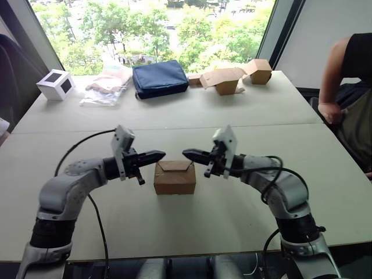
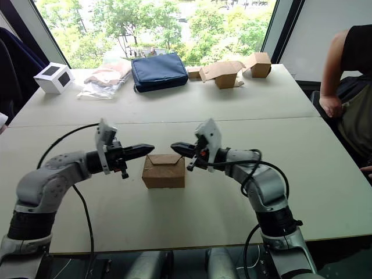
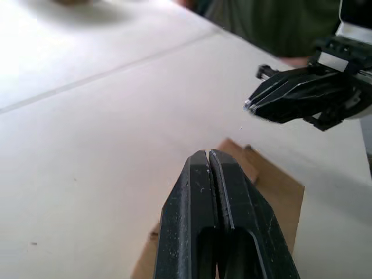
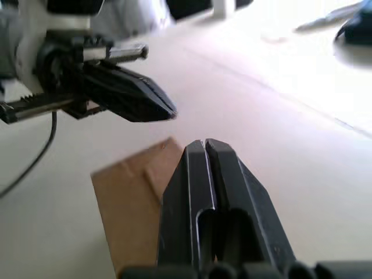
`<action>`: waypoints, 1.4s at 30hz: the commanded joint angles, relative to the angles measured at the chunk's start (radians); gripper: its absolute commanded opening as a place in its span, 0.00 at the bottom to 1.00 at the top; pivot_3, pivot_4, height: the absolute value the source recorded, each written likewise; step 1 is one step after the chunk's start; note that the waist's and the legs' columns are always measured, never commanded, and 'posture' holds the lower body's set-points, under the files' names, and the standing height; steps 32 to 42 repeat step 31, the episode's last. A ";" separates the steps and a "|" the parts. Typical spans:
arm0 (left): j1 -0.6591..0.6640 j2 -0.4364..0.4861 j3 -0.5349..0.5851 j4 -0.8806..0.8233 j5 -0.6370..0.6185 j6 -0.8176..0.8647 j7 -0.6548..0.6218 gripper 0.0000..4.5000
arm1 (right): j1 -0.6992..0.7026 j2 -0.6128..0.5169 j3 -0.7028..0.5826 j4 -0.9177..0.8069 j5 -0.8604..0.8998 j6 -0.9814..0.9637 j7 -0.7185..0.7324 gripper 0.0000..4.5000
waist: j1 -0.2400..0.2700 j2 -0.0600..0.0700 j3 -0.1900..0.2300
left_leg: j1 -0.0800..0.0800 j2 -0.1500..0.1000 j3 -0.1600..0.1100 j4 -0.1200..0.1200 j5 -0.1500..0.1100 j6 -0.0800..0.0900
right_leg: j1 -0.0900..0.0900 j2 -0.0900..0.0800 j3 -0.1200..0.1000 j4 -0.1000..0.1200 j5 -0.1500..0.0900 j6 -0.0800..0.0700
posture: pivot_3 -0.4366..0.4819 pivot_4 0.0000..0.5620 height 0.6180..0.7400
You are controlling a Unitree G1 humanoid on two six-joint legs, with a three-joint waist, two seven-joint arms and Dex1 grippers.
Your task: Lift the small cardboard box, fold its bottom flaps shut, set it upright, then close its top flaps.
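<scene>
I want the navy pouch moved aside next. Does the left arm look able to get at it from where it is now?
Probably not without stepping closer. The navy pouch lies at the table's far edge near the window, while the left gripper, shut, hovers beside the small cardboard box near the robot. Nothing blocks the way.

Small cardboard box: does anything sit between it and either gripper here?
Nothing visible does. The small cardboard box stands alone on the table, top flaps folded down. The left gripper and right gripper, both shut, hover just above it on either side, open air between.

Small cardboard box [image 1: 174,178] on pale table [image 1: 232,110]
</scene>
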State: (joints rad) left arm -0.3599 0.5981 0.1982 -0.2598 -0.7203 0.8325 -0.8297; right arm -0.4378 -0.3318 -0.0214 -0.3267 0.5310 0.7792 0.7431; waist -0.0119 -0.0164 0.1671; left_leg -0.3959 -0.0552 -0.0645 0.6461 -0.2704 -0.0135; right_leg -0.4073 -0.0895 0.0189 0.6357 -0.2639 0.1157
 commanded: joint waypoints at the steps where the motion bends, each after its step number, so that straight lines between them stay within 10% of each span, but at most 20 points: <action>1: 0.106 0.041 0.119 -0.103 -0.082 0.105 0.084 0.01 | 0.084 -0.072 -0.174 -0.111 0.194 0.122 0.004 0.00 | -0.001 0.000 0.000 | 0.001 0.000 0.000 0.000 0.000 0.000 | 0.000 0.000 0.000 0.000 0.000 0.000 | 0.48 0.27 1.00; 16: 0.603 0.110 0.266 -0.289 -0.060 0.026 0.085 0.01 | 0.425 -0.350 -0.110 -0.132 0.114 0.016 0.111 0.00 | 0.008 0.002 0.000 | 0.003 0.001 0.002 0.000 -0.001 0.002 | 0.007 -0.003 0.001 -0.008 -0.002 -0.006 | 0.48 0.27 1.00; 42: 0.636 0.105 0.308 -0.229 -0.132 0.018 0.077 0.01 | 0.376 -0.361 -0.060 -0.106 0.124 0.006 0.142 0.00 | 0.024 0.002 0.000 | 0.002 0.001 0.003 -0.001 -0.002 0.002 | 0.005 -0.004 0.001 -0.008 -0.002 -0.006 | 0.48 0.27 1.00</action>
